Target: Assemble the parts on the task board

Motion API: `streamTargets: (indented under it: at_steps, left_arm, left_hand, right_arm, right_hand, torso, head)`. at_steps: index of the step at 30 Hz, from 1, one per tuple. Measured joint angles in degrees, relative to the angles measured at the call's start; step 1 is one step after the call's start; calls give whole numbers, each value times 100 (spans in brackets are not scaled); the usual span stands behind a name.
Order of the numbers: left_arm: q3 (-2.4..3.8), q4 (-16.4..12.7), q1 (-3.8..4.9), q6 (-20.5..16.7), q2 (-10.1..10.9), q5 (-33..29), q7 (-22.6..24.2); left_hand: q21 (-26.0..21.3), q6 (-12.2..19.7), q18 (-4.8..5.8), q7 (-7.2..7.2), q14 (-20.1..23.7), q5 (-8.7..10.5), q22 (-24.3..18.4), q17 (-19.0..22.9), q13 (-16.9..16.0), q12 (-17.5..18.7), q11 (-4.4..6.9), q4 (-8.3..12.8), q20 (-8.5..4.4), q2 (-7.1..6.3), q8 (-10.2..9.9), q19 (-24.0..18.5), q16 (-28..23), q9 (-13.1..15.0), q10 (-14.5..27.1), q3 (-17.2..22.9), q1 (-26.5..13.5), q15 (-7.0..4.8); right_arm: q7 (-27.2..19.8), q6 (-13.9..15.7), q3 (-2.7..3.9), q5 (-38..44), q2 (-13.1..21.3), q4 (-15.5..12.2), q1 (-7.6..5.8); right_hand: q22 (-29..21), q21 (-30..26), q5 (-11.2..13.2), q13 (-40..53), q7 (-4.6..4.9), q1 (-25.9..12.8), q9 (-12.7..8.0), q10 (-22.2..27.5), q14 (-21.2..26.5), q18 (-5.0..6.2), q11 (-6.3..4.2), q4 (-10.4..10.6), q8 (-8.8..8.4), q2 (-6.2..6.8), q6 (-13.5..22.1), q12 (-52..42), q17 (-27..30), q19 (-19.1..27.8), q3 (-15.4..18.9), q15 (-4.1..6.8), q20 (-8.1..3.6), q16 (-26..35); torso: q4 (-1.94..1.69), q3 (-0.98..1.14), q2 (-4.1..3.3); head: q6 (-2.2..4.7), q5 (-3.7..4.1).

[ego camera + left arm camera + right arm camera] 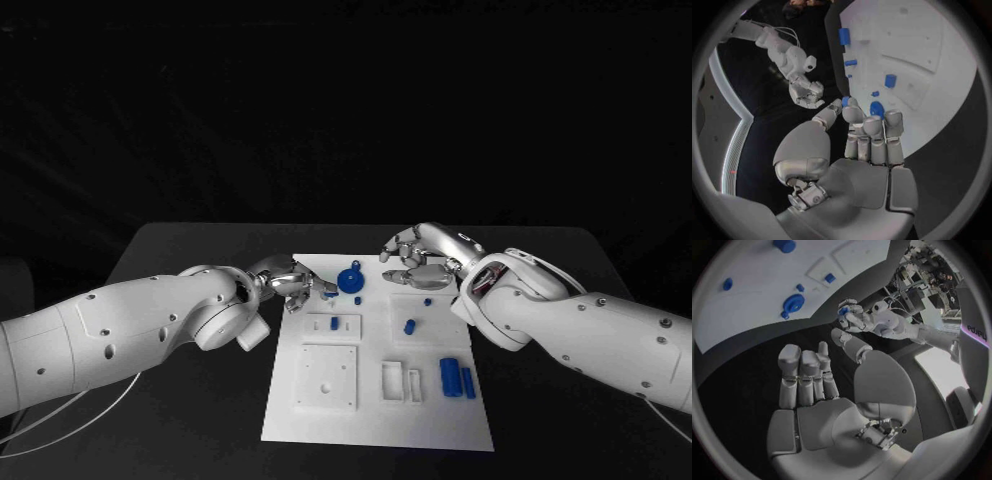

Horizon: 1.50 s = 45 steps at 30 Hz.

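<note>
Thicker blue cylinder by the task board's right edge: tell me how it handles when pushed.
The thicker blue cylinder lies on its side on the flat white task board, so probably rolls sideways. Small and plastic-looking, likely light and stiff.

Your head camera looks down on the flat white task board (325, 415); both wrist cameras sit close behind their palms, sharing that board.

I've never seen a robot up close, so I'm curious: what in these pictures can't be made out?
1. Shape of the small blue part pinched by the left robot hand: its fingers cover most of it in each view.
2. The round blue part, left wrist view: partly behind those fingers.
3. Far right corner of the board, head view: under the right robot hand.
</note>
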<state>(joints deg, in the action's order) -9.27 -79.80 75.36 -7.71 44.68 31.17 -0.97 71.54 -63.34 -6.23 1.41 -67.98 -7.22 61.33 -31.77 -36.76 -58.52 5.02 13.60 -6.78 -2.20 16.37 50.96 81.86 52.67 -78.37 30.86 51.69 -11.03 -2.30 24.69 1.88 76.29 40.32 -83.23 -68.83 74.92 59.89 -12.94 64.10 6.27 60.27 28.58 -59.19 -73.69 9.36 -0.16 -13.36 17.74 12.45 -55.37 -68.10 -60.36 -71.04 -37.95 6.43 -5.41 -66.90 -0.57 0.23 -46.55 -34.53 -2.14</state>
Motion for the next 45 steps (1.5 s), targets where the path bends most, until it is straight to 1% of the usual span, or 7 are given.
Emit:
streamTargets:
  at_steps: [3,5,8,12,19,21,45]
  left_arm:
    - [-1,-16,0,138,4,-358,245]
    - [-1,-30,0,232,9,-550,377]
    - [-2,-36,-1,342,9,-741,517]
    - [-2,-53,-1,446,10,-891,636]
    - [-2,-63,-1,568,8,-971,740]
    - [-2,-64,-2,589,6,-969,754]
    - [-3,-61,-2,708,0,-874,862]
  left_hand:
    - [0,22,0,21,24,-10,8,-11,-12,0,-29,23,2,1,-16,-39,0,0,30,-23,0,23]
    - [0,41,0,40,34,-31,12,-15,-19,0,-30,23,2,50,-44,-39,0,0,30,-23,25,32]
    - [0,62,63,21,43,-32,18,-22,-25,0,-30,24,23,66,-44,-60,0,0,70,-23,9,41]
    - [0,145,63,55,64,-38,30,-29,-41,0,-50,47,23,125,-107,-60,0,1,90,-47,27,62]
    - [0,148,62,57,103,-60,36,-36,-48,-24,-52,47,23,132,-108,-60,0,3,92,-47,34,60]
    - [0,148,62,57,104,-60,39,-36,-49,-24,-52,47,23,132,-110,-60,0,3,92,-47,34,60]
    - [0,147,60,56,128,-81,48,-46,-59,-45,-62,64,23,146,-112,-59,23,22,102,-63,48,85]
  right_arm:
    - [42,-7,-69,0,-94,-80,1]
    - [75,-8,-106,8,-153,-123,3]
    - [113,-7,-142,21,-207,-175,5]
    - [144,1,-148,29,-233,-226,9]
    - [164,13,-150,31,-247,-281,17]
    - [164,17,-151,30,-249,-302,20]
    - [142,10,-178,-19,-273,-345,29]
  right_hand:
    - [0,0,0,0,-10,0,-17,30,-4,0,29,-16,-46,0,49,0,0,1,15,-22,0,0]
    - [0,-22,0,0,-2,0,-32,31,-11,0,29,-16,-82,0,59,0,-6,1,15,-29,1,0]
    - [0,-23,0,0,-4,0,-45,51,5,0,48,-16,-110,0,98,0,-6,1,15,-45,1,0]
    - [0,-23,0,0,-11,0,-71,45,-10,0,81,-15,-148,0,151,0,-6,1,15,-73,1,0]
    - [-1,-23,1,0,2,0,-88,51,-9,-1,90,-16,-189,0,165,0,-8,2,15,-113,1,0]
    - [-1,-23,1,0,0,0,-95,52,-8,-1,130,-16,-189,0,203,0,-11,2,15,-114,2,0]
    - [-1,-23,2,0,18,0,-101,52,-8,-1,130,1,-212,0,223,0,-17,11,31,-114,11,0]
  torso:
    - [-4,0,0]
    - [-5,-2,0]
    - [-7,-3,0]
    - [-7,-3,0]
    - [-7,-7,0]
    - [-7,-7,0]
    - [-2,-4,-1]
  head:
    - [21,12]
    - [30,15]
    - [43,18]
    - [60,23]
    - [85,31]
    - [88,31]
    - [77,29]
